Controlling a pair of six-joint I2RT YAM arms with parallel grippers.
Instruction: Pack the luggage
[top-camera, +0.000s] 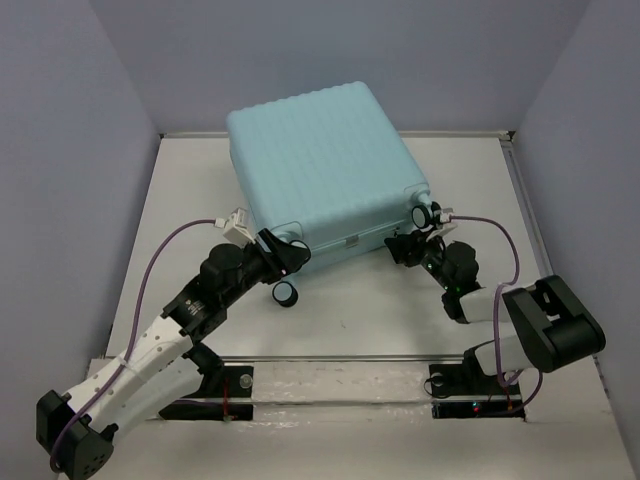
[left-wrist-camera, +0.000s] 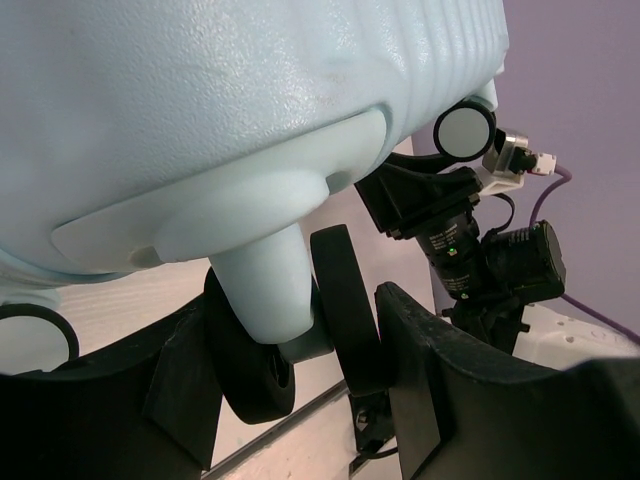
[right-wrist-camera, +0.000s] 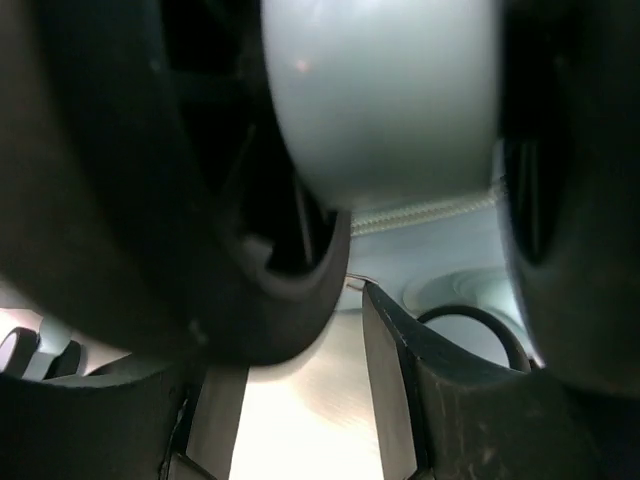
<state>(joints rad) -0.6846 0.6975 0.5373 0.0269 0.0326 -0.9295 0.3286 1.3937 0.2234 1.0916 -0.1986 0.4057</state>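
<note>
The luggage (top-camera: 322, 170) is a pale aqua ribbed hard-shell suitcase. It lies shut on the table with its wheeled end toward the arms. My left gripper (top-camera: 283, 254) is at its near left corner. In the left wrist view the two fingers (left-wrist-camera: 430, 390) flank a black twin wheel (left-wrist-camera: 345, 295) under an aqua stem and press on it. My right gripper (top-camera: 404, 247) is at the near right corner, beside a white-faced wheel (top-camera: 425, 215). In the right wrist view a blurred wheel (right-wrist-camera: 250, 260) fills the frame above the fingers (right-wrist-camera: 440, 400), and bare table shows between them.
Another wheel (top-camera: 286, 293) sits low on the white table (top-camera: 360, 310) between the arms. Purple cables run from both wrists. Grey walls close in the back and sides. A metal rail (top-camera: 340, 358) crosses the near edge.
</note>
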